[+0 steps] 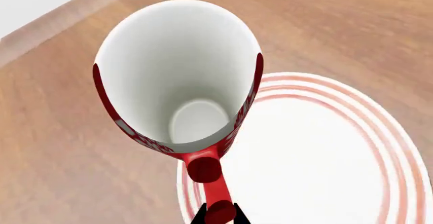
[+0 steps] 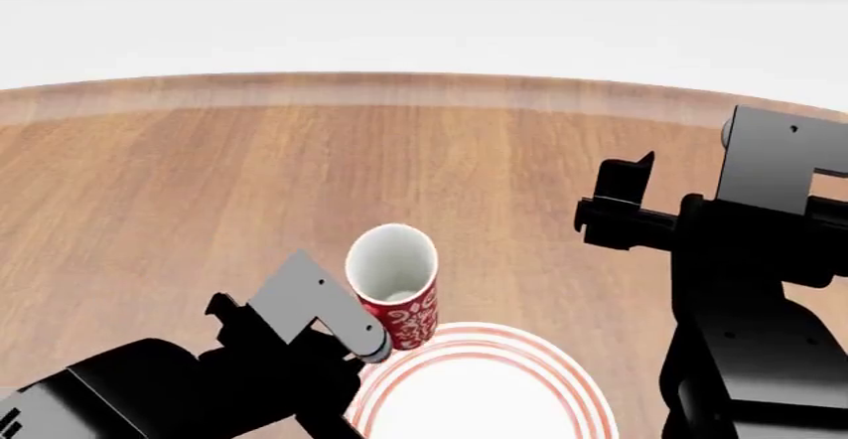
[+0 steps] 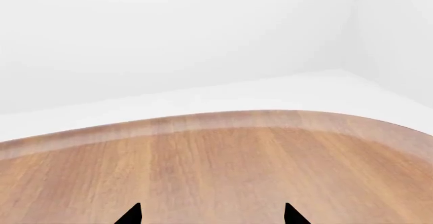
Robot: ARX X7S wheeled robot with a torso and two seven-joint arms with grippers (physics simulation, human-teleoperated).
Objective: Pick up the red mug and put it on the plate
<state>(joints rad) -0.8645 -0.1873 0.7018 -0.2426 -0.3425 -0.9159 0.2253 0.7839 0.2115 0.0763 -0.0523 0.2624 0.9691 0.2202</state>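
The red mug [image 1: 179,82] with white inside and a white floral pattern shows in the left wrist view, its handle [image 1: 215,193] clamped between the black fingertips of my left gripper [image 1: 220,215]. In the head view the red mug [image 2: 397,290] hangs at the far left rim of the plate [image 2: 530,399], partly over it. The plate [image 1: 318,158] is white with red rings and lies under and beside the mug. My right gripper [image 3: 212,215] is open and empty above bare wood; the right arm [image 2: 742,290] is at the right of the head view.
The round wooden table [image 2: 199,191] stretches to a curved far edge [image 3: 223,117]. White floor and wall lie beyond it. My left arm [image 2: 173,389] fills the lower left of the head view.
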